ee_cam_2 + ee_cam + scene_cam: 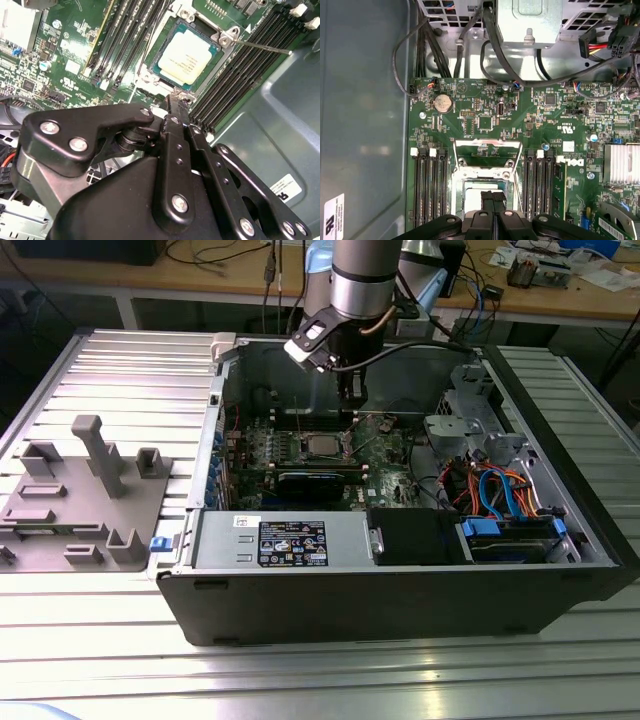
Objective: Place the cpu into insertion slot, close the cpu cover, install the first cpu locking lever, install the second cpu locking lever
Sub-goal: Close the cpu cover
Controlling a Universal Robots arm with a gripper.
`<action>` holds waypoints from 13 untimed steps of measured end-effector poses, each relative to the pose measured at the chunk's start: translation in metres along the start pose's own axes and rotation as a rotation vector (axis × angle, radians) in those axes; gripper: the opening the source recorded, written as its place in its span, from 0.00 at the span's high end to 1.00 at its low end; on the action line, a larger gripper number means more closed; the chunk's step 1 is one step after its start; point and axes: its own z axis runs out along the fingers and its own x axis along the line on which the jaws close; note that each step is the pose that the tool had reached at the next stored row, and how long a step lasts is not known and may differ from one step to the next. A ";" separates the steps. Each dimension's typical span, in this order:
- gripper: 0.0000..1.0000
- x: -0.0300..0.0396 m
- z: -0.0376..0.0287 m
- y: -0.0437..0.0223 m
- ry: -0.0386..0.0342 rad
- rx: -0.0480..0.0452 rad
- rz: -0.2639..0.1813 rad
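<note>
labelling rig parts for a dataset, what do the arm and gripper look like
The arm is a thick silver-grey cylinder with a dark band and pale blue joint caps. Black cables trail from its wrist, and a small white-and-black block is fixed at its side. The gripper is matte black: flat rounded linkage plates pinned with silver screw heads, narrowing to two slim fingers.

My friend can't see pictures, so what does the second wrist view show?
A pale square cpu sits in the insertion slot on a green motherboard. The black end effector is in front, its shut tip near the slot's edge. Long black memory slots run on both sides.
</note>
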 end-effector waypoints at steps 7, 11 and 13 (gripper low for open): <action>0.89 0.0009 0.0019 0.0198 0.0002 0.0002 0.000; 0.89 0.0014 0.0024 0.0280 0.0000 0.0021 0.000; 0.89 0.0020 0.0027 0.0323 0.0001 0.0025 0.000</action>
